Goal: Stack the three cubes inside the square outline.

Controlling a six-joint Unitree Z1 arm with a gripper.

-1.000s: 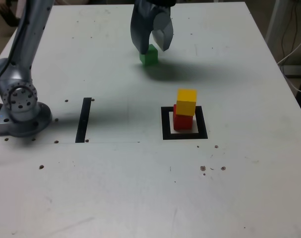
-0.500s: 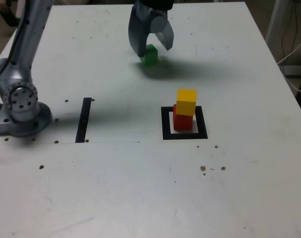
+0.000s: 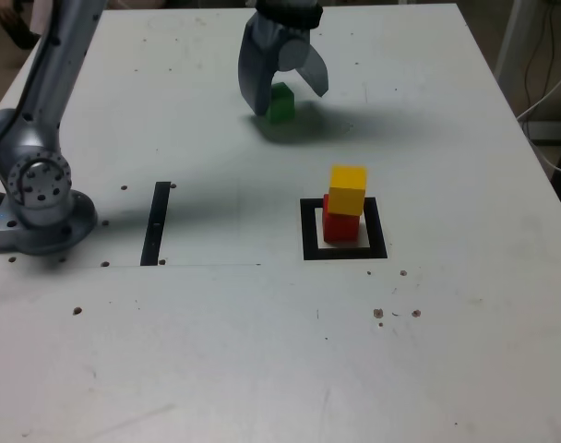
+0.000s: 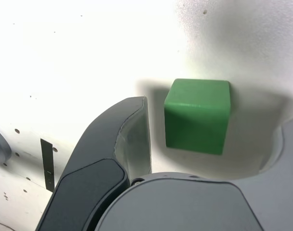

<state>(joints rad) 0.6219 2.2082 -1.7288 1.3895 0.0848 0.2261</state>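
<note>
Above a white desk (image 3: 234, 351), a Unitree Z1's gripper (image 3: 296, 90) hangs with its jaws spread wide, nothing between them gripped, over the green cube (image 3: 280, 104), the only one of the three outside the stack. The green cube rests on the desk toward the far side in the exterior view, well apart from the square outline (image 3: 311, 252). In the wrist view, the cube lies in the space ahead of the jaws, with bare surface visible on both sides of it.

Inside the black tape frame, the red cube (image 3: 340, 228) sits on the white centre, and the yellow cube (image 3: 348, 189) is perched on top of it, the pair forming a two-block tower. A straight black tape strip (image 3: 156, 224) lies to the exterior view's left of the outline.

The step in hand appears to be the approach to the third and last cube, with two thirds of the stack built. The next move calls for lining the open jaws up on opposite faces of the green cube, lowering around it without nudging it, and closing. After that would come a lift high enough to clear the yellow top, a carry toward the outline and a gentle, level release. A low pass or an off-centre placement could topple the tower.
</note>
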